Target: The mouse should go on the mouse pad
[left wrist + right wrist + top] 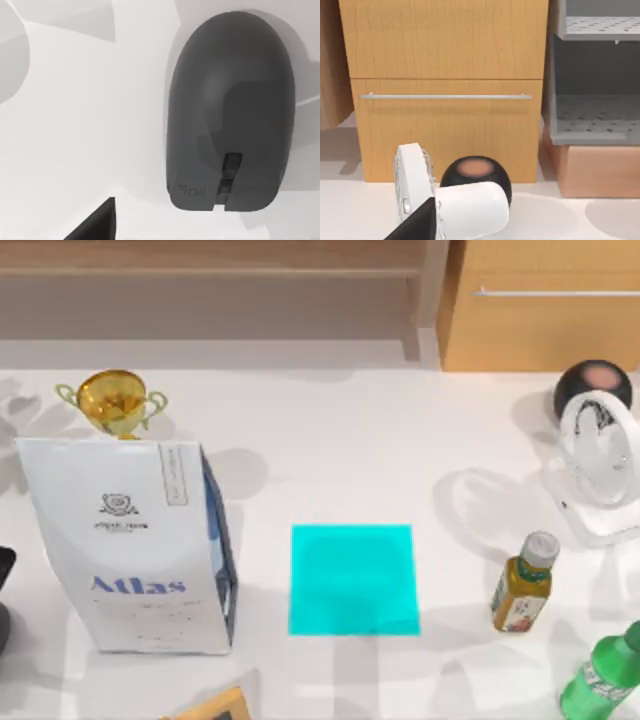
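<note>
Left wrist view: mouse (pixel 230 110) directly under your left tool, on white desk (pixel 75 125), nothing grasped yet; tool state, cannot tell. Mouse pad (pixel 353 580) bare, desk centre, 3 o'clock of Atlas bag (pixel 130 540). Mouse judged light, rigid, smooth-shelled; pinch across narrow flanks.

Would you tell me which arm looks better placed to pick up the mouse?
Left, probably: its wrist camera looks straight down on the mouse, close by. The right wrist camera faces the fan and cabinet.

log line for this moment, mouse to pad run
stage: pre-grasp | mouse: on white table, under left wrist camera, not on pad | mouse pad: bare, table centre | right arm: facing fan
</note>
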Robot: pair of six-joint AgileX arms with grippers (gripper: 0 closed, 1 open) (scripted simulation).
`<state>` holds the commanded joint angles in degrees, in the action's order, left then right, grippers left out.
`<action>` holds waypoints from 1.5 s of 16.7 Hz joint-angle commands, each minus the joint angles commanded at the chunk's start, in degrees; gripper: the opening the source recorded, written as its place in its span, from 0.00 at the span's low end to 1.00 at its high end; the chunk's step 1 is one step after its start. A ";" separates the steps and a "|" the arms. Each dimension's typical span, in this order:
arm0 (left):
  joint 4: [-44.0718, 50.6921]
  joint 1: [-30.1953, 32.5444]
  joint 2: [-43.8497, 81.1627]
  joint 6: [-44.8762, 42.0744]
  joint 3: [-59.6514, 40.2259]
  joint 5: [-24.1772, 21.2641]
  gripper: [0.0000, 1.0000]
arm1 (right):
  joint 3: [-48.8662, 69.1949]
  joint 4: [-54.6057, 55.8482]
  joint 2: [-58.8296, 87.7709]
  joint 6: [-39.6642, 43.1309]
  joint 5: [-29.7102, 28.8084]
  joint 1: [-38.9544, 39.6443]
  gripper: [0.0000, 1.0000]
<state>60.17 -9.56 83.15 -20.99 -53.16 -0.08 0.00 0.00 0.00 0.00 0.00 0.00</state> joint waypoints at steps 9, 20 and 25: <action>-20.10 -0.59 9.07 -0.48 10.41 0.03 1.00 | 0.00 0.00 0.00 0.00 0.00 0.00 1.00; -26.23 -0.43 12.43 -0.44 13.97 -0.02 0.77 | 0.00 0.00 0.00 0.00 0.00 0.00 1.00; -26.23 -0.43 12.43 -0.44 13.97 -0.02 0.40 | 0.00 0.00 0.00 0.00 0.00 0.00 1.00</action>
<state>33.94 -9.98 95.57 -21.44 -39.19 -0.10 0.00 0.00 0.00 0.00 0.00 0.00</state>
